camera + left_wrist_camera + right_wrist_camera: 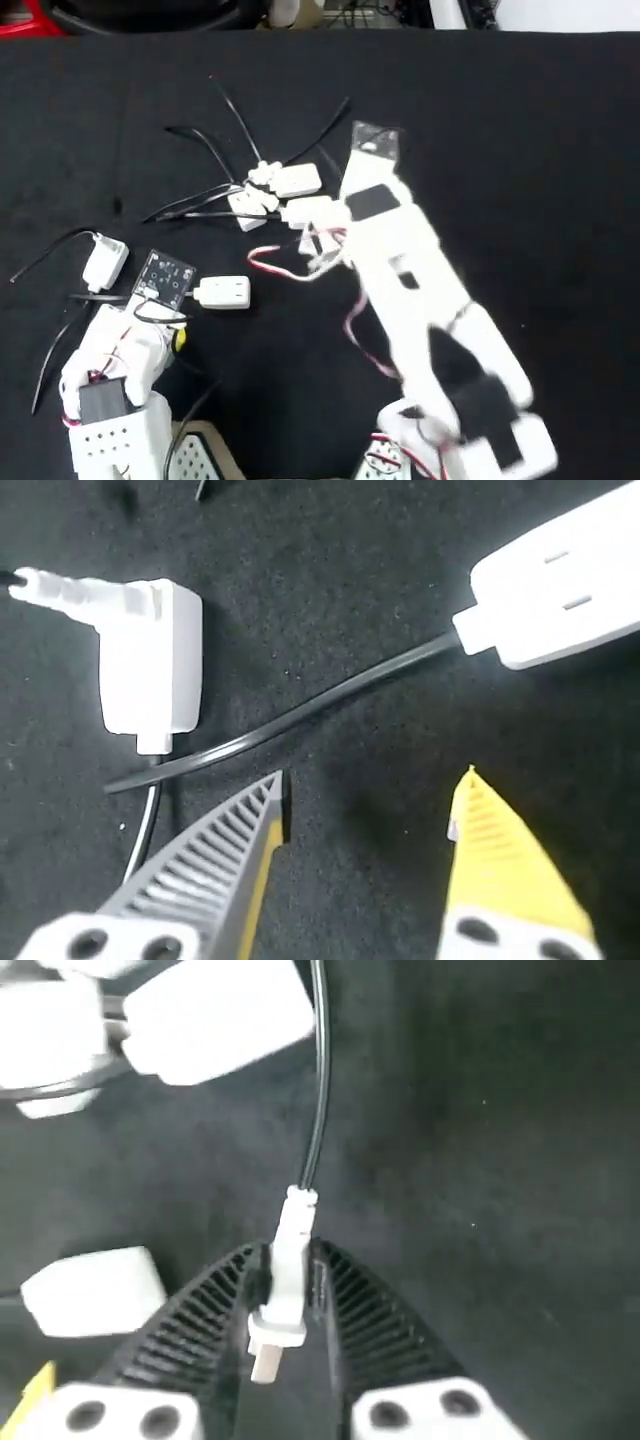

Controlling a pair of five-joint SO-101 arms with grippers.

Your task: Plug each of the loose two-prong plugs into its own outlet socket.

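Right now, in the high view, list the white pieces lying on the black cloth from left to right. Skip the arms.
lone plug → single socket block → bunch of plugs and sockets

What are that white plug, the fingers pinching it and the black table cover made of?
Plug: smooth white plastic, probably moulded, given its rounded edges. Fingers: dark plastic with ribbed faces, possibly printed. Table cover: seemingly black fabric, felt-like, judging by its fuzzy, speckled, matte surface.
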